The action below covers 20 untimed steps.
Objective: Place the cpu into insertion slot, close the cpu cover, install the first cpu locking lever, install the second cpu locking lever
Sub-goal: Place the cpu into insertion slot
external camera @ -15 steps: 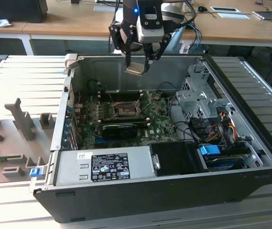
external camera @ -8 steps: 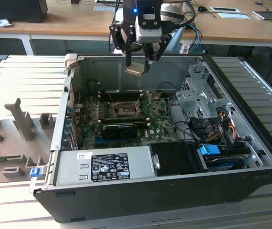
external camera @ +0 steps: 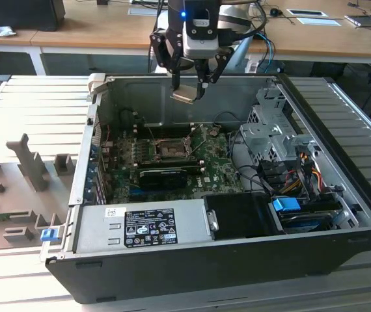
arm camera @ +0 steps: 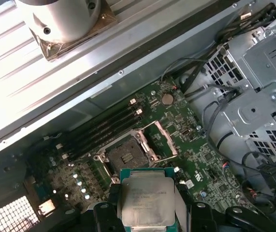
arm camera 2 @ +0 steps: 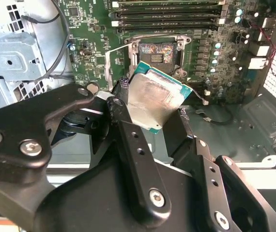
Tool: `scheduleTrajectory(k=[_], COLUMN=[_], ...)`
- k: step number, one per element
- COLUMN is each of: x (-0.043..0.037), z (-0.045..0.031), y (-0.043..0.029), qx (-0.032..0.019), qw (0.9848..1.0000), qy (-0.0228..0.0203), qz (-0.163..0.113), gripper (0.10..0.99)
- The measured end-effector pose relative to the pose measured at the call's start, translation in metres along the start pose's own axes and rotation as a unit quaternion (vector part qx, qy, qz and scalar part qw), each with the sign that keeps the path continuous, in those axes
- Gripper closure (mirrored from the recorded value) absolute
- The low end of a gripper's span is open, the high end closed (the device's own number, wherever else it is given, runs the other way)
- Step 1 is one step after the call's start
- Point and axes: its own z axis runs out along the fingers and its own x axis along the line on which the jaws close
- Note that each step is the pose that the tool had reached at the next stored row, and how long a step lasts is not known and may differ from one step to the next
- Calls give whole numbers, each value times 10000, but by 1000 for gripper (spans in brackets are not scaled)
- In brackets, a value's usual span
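My gripper (external camera: 187, 91) hangs above the open computer case, level with the top of its back wall, shut on the cpu (external camera: 183, 96). In both wrist views the cpu (arm camera 2: 153, 99) (arm camera: 146, 197) is a square chip with a silver-grey top and a green edge, pinched between the black fingers (arm camera 2: 128, 140). It sits tilted in the grip. Below it the insertion slot (external camera: 170, 150) (arm camera 2: 158, 52) (arm camera: 126, 155) lies uncovered on the green board, dark inside a silvery rim. The cpu cover (arm camera: 161, 138) stands swung open beside the slot.
A long black card (external camera: 163, 174) lies just in front of the slot, memory sticks (arm camera: 104, 129) behind it. A metal drive cage (external camera: 273, 123) and cables (external camera: 296, 179) fill the exterior view's right. The power supply (external camera: 140, 224) lines the case's front.
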Motion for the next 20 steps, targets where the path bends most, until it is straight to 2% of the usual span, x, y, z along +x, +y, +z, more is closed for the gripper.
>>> scheduleTrajectory(k=[11,20], x=[0,0], z=[2,3], y=[0,0], qx=[-6,-12], qw=[9995,9982], qy=[-27,-54], qz=[306,605], gripper=[557,557])
